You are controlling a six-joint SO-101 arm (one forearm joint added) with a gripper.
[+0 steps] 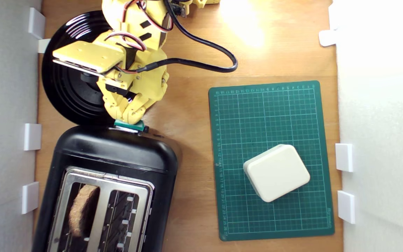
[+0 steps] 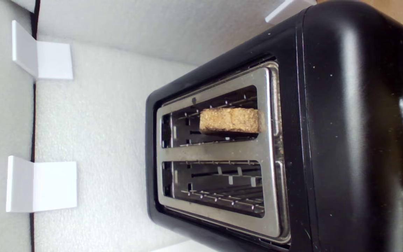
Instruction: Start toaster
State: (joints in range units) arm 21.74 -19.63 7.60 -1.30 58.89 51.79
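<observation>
We judge the toaster (image 1: 107, 164) heavy, rigid and glossy, likely slick on its black shell, so nothing to lift; the place to press is its small teal lever (image 1: 128, 125) on the end wall, which we expect to slide stiffly down; it stands at the exterior view's lower left on the wooden surface (image 1: 187, 105); the pincer (image 1: 128, 113) rests over that lever, its fingers near together, whether gripping we cannot tell; we count one toaster, two slots, one bread slice (image 2: 229, 120), one black plate (image 1: 65, 87), one green mat (image 1: 268, 115), one cream box (image 1: 276, 172).
</observation>
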